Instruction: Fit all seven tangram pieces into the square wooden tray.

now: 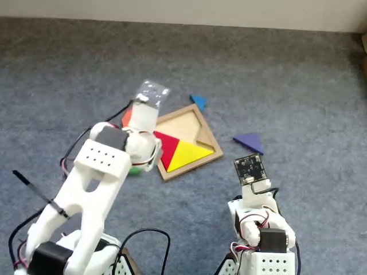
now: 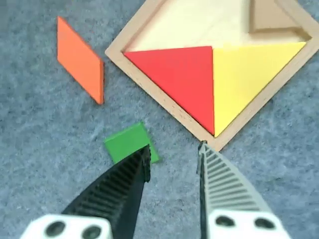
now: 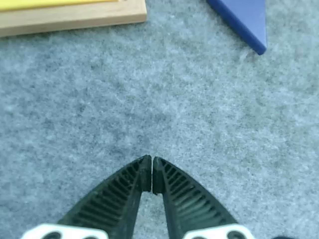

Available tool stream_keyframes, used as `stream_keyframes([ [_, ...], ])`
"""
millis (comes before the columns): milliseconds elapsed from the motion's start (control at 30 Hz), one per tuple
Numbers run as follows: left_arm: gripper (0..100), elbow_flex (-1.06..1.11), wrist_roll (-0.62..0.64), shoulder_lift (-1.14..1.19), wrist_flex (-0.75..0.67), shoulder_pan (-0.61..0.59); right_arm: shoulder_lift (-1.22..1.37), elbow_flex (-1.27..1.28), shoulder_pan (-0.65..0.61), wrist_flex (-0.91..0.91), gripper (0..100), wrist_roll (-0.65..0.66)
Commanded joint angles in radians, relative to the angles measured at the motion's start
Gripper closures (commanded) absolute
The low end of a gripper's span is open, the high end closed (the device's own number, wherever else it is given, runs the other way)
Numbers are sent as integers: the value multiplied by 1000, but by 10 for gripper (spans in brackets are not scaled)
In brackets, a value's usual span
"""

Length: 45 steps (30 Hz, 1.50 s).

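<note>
Off the tray (image 2: 159,91), at its eight o'clock, the green square (image 2: 130,143) lay partly under my spread left claw (image 2: 173,152). Thin, stiff, light wood, I judged; pinch opposite edges. My right claw (image 3: 152,174) sat pressed together, blue triangle (image 3: 241,17) at its twelve o'clock.

Grey-blue carpet (image 1: 298,86) as the ground throughout the high view, nubby and flecked with lighter fibres, looking a little darker toward the upper left of the frame. Seen close in both wrist views as a fuzzy, mottled weave. Pale band (image 1: 229,11) along the top edge of the high view, full width, thicker toward the upper right. Brown sliver (image 1: 364,48) at the right edge just under that band, too little to identify.
</note>
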Motion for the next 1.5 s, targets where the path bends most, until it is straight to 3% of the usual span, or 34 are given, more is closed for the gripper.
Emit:
stream_keyframes([
  [0,840,-147,-11,91,3,48,-15,117,10,4,971,-3],
  [233,840,-372,-6,343,15,81,-15,117,10,4,971,-3],
  [467,827,-492,32,395,235,-44,-15,117,10,4,971,-3],
  [667,659,-466,143,407,345,-211,-15,117,10,4,971,-3],
  [800,660,-349,137,407,252,-275,-15,117,10,4,971,-3],
  [1067,662,-116,146,407,18,-271,-15,117,10,4,971,-3],
  [1233,740,-8,144,409,-137,-269,-15,117,10,4,971,-3],
  [1467,783,4,143,410,-141,-216,-15,117,10,4,971,-3],
])
